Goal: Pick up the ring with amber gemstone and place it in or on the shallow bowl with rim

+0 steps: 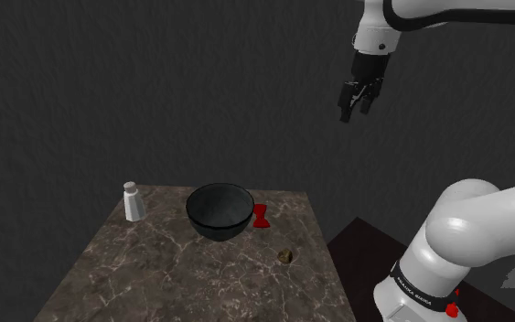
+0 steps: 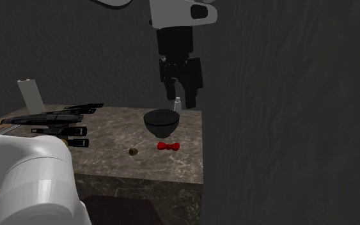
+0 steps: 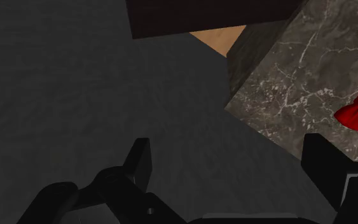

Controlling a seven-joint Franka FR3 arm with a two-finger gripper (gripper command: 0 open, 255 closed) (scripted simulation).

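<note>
Dark marble table (image 1: pixel 155 274) in front of a grey wall, so that's your stage. Left of the bowl (image 1: pixel 219 227) there's a white shaker (image 1: pixel 134 201), and just right of the bowl a red bow (image 1: pixel 261 217). The ring (image 1: pixel 284 255) lies right of the bowl and nearer the front edge, apart from it. The gripper (image 1: pixel 354 112) hangs way above and right of the bowl, fingers (image 3: pixel 139 159) spread wide with nothing between them. I'd guess the ring's tiny, light, stiff, and it'll probably skate on that stone. You'd want to come straight down and pinch across the band, not the gem.
</note>
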